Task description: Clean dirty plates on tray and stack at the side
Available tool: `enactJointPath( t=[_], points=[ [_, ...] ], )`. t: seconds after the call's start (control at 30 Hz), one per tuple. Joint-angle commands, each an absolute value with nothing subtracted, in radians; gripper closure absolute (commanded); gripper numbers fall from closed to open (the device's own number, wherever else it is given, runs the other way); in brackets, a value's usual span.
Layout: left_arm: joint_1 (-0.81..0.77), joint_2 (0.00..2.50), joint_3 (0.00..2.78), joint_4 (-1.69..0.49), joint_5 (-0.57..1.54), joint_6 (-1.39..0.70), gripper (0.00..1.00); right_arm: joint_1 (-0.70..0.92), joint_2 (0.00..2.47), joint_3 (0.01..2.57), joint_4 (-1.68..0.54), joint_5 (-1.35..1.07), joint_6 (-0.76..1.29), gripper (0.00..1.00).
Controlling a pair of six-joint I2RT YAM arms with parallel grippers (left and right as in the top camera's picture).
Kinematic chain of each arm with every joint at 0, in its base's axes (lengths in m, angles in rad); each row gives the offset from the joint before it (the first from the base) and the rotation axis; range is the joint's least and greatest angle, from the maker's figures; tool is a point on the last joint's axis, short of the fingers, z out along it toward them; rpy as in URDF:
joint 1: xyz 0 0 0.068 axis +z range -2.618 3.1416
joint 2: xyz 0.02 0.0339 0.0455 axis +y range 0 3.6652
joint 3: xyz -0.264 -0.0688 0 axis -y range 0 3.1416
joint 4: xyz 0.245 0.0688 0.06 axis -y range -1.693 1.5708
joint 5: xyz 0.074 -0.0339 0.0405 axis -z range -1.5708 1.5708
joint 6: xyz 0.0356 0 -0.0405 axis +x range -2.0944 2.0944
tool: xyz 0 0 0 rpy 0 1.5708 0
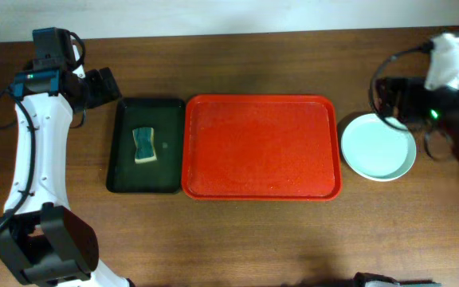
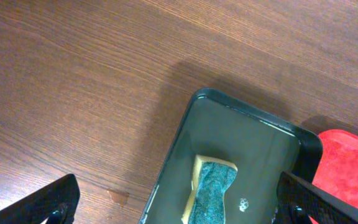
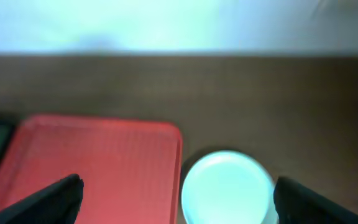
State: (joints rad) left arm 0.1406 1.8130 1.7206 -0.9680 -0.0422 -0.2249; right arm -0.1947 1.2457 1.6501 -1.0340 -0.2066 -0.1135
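Note:
The red tray (image 1: 213,185) lies in the middle of the table with nothing on it; its right part (image 3: 98,162) also shows in the right wrist view. The plates (image 1: 378,146) sit in a stack on the table just right of the tray, a pale mint one on top (image 3: 227,186). My right gripper (image 1: 392,94) hovers open behind the stack, with nothing between its fingers (image 3: 180,200). Far to the left, my left gripper (image 1: 102,84) is open and empty (image 2: 182,202), above the back left corner of the dark tray.
A dark green-black tray (image 1: 122,171) sits against the red tray's left side and holds a yellow sponge with a teal scrub face (image 1: 144,145), also seen below the left gripper (image 2: 211,190). A small wet spot (image 2: 118,196) marks the wood beside it.

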Motion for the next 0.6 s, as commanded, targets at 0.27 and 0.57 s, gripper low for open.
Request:
enactJointPath(
  t=[0.27,0.57],
  points=[
    [0.139,1.819,1.721,-0.966,-0.046,-0.231,0.01,-0.054,0.855,1.653,-1.037,-0.201,-0.123,0.01],
    [0.139,1.819,1.721,-0.966,-0.046,-0.231,0.01,0.046,0.502,1.629,-1.126,-0.179,-0.123,0.01]
  ],
)
